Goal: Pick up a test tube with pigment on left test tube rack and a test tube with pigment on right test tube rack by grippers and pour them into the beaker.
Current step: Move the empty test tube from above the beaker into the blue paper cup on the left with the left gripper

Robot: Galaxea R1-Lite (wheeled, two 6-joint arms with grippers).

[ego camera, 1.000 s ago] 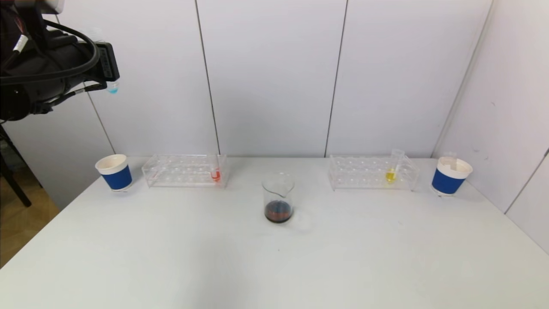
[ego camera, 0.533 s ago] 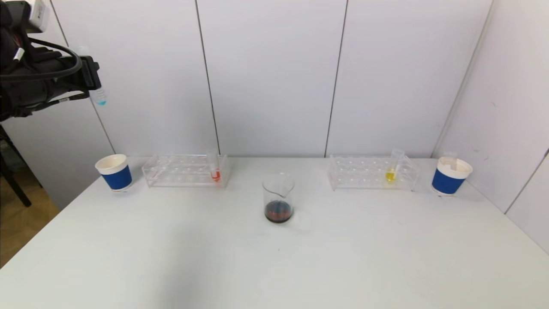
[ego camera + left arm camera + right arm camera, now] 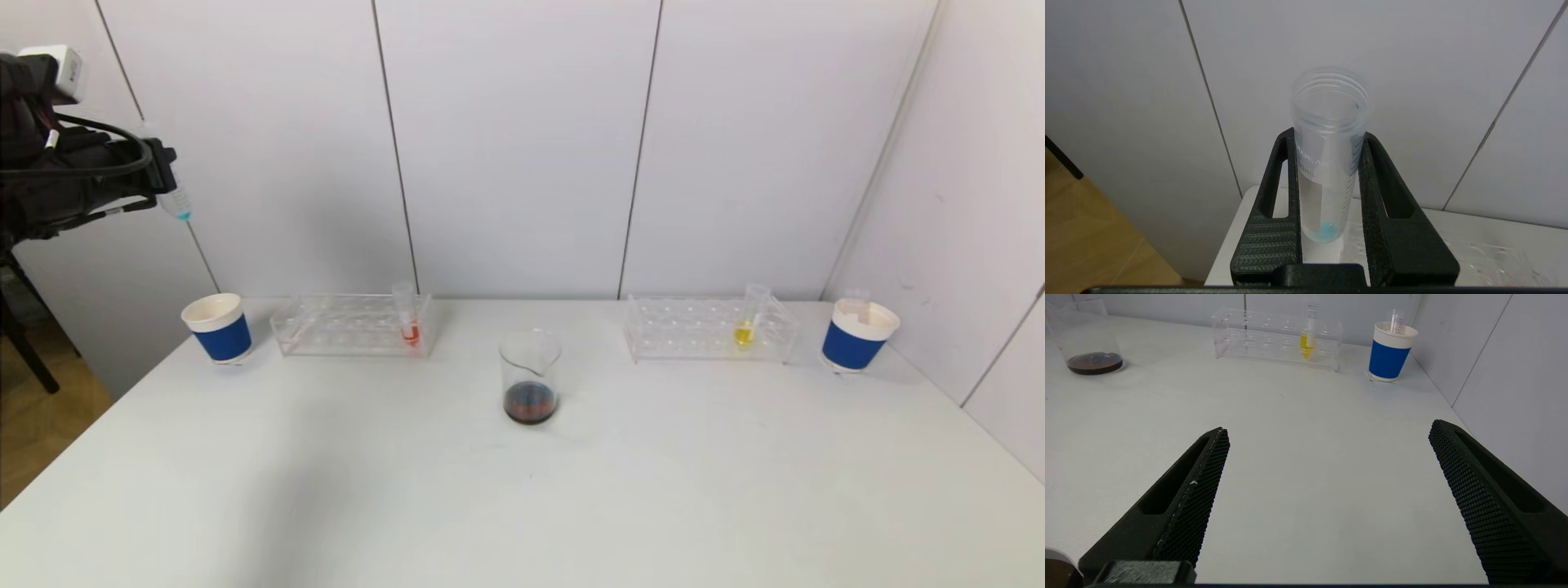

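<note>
While the head view shows the left gripper (image 3: 167,175) raised high above the white table's (image 3: 522,490) left edge, only its wrist view reveals the fingers (image 3: 1286,179) clamped on a clear plastic test tube with a trace of blue pigment (image 3: 1327,163). The right gripper (image 3: 1327,498), unseen from the head, hangs over the table with fingers spread wide. Between the two clear racks, the glass beaker (image 3: 530,377) holds dark liquid.

Clear plastic test tube with a little blue residue (image 3: 1327,163) held high at far left, glass beaker with dark brown liquid (image 3: 530,377) upright at table centre, orange-pigment tube (image 3: 407,325) in left clear rack (image 3: 343,325), yellow-pigment tube (image 3: 748,318) in right clear rack (image 3: 702,328)
</note>
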